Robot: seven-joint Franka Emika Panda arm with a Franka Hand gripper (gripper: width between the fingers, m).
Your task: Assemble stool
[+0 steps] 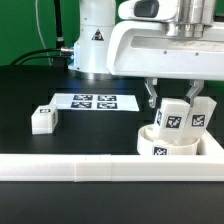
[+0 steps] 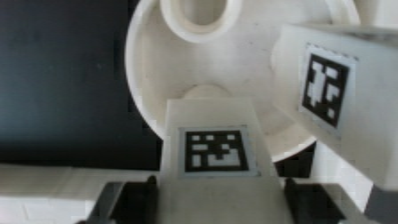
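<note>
The white round seat (image 1: 146, 141) lies at the exterior view's right, against the rail. On it stand two white tagged legs. My gripper (image 1: 172, 100) is shut on the nearer leg (image 1: 171, 116), which stands upright on the seat. The second leg (image 1: 201, 114) stands right beside it. A third leg (image 1: 43, 119) lies alone on the black table at the exterior view's left. In the wrist view the held leg (image 2: 217, 140) sits between my dark fingers (image 2: 130, 200), with the seat (image 2: 169, 75) and its hole behind, and the other leg (image 2: 329, 80) to one side.
The marker board (image 1: 92, 101) lies flat behind the table's middle. A long white L-shaped rail (image 1: 80, 168) runs along the front and turns up past the seat at the exterior view's right. The arm's base (image 1: 95, 40) stands at the back.
</note>
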